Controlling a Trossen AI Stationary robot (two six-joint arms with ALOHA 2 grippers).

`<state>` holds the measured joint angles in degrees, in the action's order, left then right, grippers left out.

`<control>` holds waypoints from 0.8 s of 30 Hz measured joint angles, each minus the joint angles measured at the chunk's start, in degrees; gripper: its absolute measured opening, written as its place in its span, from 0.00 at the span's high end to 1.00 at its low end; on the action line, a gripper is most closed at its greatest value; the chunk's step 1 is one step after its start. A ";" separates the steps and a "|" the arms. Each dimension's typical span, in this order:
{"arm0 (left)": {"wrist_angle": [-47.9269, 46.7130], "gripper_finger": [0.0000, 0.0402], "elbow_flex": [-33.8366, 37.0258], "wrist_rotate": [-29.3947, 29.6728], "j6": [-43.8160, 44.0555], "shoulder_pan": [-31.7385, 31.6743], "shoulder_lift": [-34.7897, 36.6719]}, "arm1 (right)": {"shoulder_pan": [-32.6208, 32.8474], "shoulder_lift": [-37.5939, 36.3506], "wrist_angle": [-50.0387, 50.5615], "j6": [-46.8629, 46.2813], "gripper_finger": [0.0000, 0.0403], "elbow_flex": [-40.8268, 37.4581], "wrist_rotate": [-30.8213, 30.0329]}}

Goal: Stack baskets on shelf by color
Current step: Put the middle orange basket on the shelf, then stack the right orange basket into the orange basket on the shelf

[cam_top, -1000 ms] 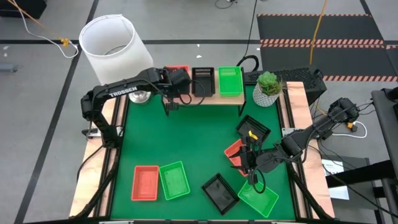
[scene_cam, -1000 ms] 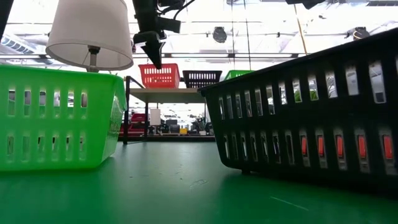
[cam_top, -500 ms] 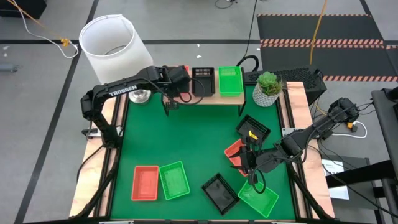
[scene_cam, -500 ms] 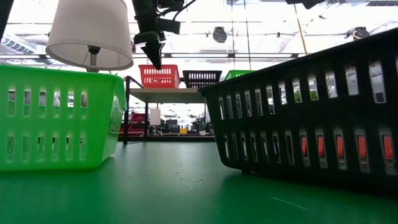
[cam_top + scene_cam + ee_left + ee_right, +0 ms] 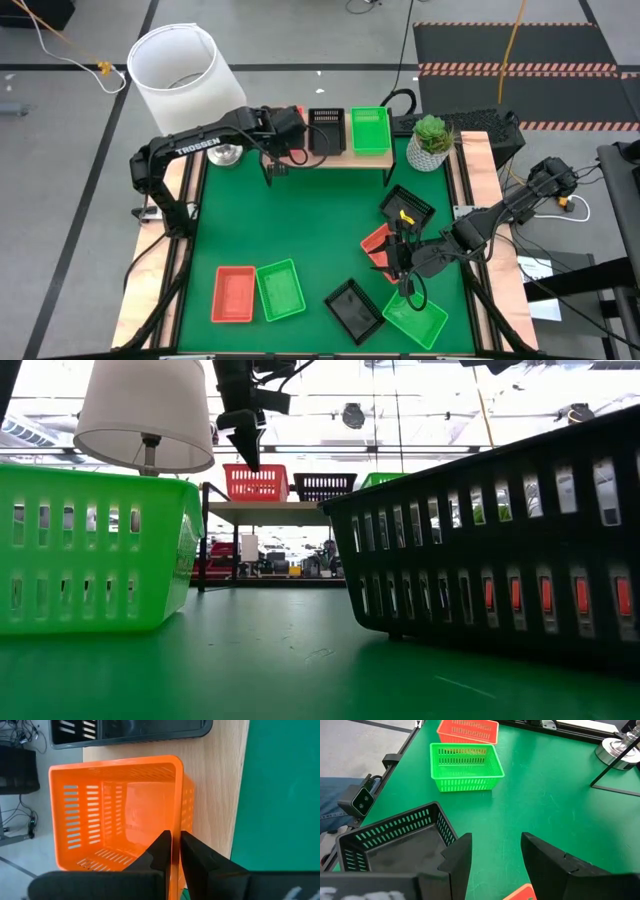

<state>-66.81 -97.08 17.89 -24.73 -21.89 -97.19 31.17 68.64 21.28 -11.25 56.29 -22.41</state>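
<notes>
The shelf [image 5: 330, 160] stands at the table's far side with an orange-red basket [image 5: 115, 815], a black basket [image 5: 326, 130] and a green basket [image 5: 370, 130] side by side on its wooden top. My left gripper [image 5: 175, 842] hangs over the orange-red one, its fingers a narrow gap apart on either side of that basket's near wall. My right gripper [image 5: 495, 855] hovers open at the table's right, holding nothing, above an orange-red basket [image 5: 378, 245]. Loose on the table lie black baskets [image 5: 405, 208] [image 5: 353, 307], green baskets [image 5: 415, 318] [image 5: 280, 290] and another orange-red one [image 5: 234, 293]. My left gripper's fingers [image 5: 162, 845] straddle the near wall [image 5: 179, 805] of the orange-red basket, slanting down from above. Whether they touch that wall I cannot tell. The basket sits flat on the shelf's left end.
A lamp with a white shade [image 5: 180, 65] and its metal foot [image 5: 228, 155] stand at the far left beside the shelf. A potted plant [image 5: 430, 140] stands at the far right. A person's leg [image 5: 340, 790] shows beyond the table edge. Bare green mat lies in the middle.
</notes>
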 joint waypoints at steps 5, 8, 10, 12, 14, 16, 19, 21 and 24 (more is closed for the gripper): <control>0.00 0.85 0.00 0.00 0.66 0.00 0.00 | 0.01 0.00 0.00 -0.02 0.59 0.00 0.00; 0.89 0.79 0.75 0.22 1.29 0.00 0.02 | 0.00 0.00 0.01 -0.02 0.59 0.00 0.00; 1.39 0.75 1.73 0.26 1.40 0.00 0.02 | 0.00 0.00 0.00 -0.02 0.59 0.00 0.00; 1.43 0.72 2.51 0.28 1.31 0.01 0.02 | 0.00 0.00 0.00 -0.02 0.59 0.00 0.00; 1.54 0.71 3.12 0.57 1.08 0.29 0.02 | 0.01 0.00 0.00 -0.02 0.59 0.00 0.00; 1.40 0.70 3.28 1.67 0.67 0.73 0.00 | 0.01 0.00 0.00 -0.02 0.59 0.00 0.01; 0.91 0.70 2.84 3.46 0.44 2.04 0.40 | 0.01 0.00 0.02 0.09 0.59 0.00 0.00; 0.86 0.70 2.12 5.12 0.42 3.29 0.84 | -0.01 0.00 0.00 0.11 0.59 0.00 0.01; 0.56 0.70 1.42 7.96 0.68 5.30 2.18 | 0.01 0.00 0.02 0.05 0.59 0.00 0.00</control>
<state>-66.25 -95.66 25.85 -24.05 -16.59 -95.00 31.17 68.64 21.30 -11.19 56.29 -22.41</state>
